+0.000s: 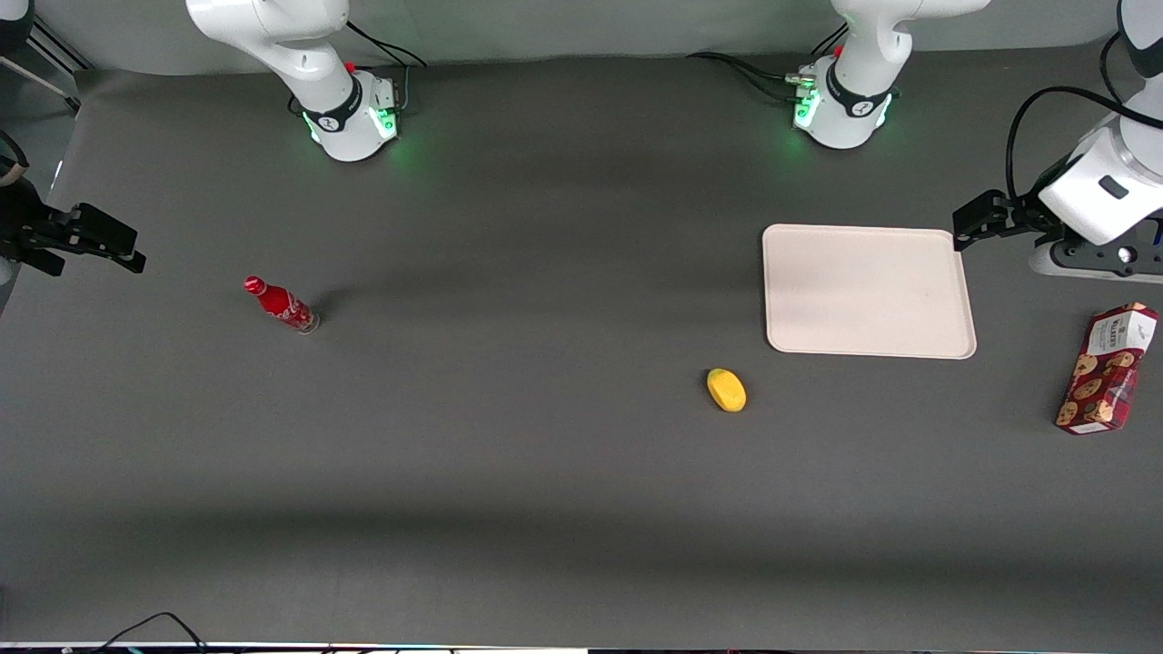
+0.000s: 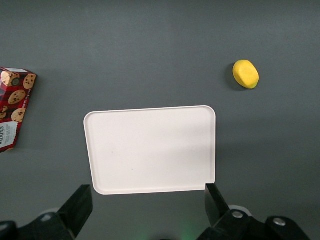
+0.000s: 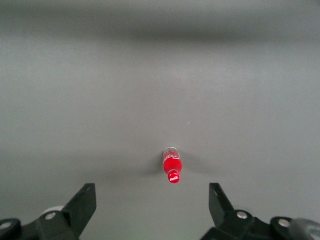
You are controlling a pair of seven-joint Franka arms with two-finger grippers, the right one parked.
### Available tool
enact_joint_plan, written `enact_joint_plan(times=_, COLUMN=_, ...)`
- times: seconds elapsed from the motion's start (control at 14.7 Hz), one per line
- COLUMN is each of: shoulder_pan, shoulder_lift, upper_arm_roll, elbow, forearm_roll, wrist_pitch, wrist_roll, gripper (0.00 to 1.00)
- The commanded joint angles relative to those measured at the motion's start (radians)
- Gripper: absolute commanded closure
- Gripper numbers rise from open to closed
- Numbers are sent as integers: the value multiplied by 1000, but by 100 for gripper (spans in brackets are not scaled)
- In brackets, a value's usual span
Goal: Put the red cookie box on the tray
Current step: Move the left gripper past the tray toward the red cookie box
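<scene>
Left gripper (image 1: 965, 225) hangs in the air just off the tray (image 1: 868, 291) corner, toward the working arm's end, fingers (image 2: 79, 206) spread wide apart, holding nothing. Tray flat on the dark table (image 1: 545, 472), bare. Red cookie box (image 1: 1107, 368) lies on the table apart from the tray, near the table's edge at the working arm's end; white label reads "WALKERS", partly legible. Yellow lemon-like item (image 1: 726, 390) sits nearer the front camera than the tray. Red bottle (image 1: 280, 304) with white script, unreadable, toward the parked arm's end.
</scene>
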Motion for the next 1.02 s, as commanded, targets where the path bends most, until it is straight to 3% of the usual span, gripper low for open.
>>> enact_joint_plan(times=0.0, shoulder_pan=-19, shoulder_lift=1, upper_arm_roll=4, elbow=20, forearm_roll=-2, wrist_pitch=-30, wrist_roll=-24, gripper=0)
enact_joint_plan(times=0.61, shoulder_pan=-19, shoulder_lift=5, upper_arm_roll=1, elbow=37, forearm_roll=-2, wrist_pitch=-46, wrist_roll=-20, gripper=0)
enact_joint_plan(times=0.95, shoulder_pan=43, shoulder_lift=13, upper_arm_roll=8, elbow=39, forearm_roll=1, wrist_pitch=-36, wrist_roll=54, gripper=0)
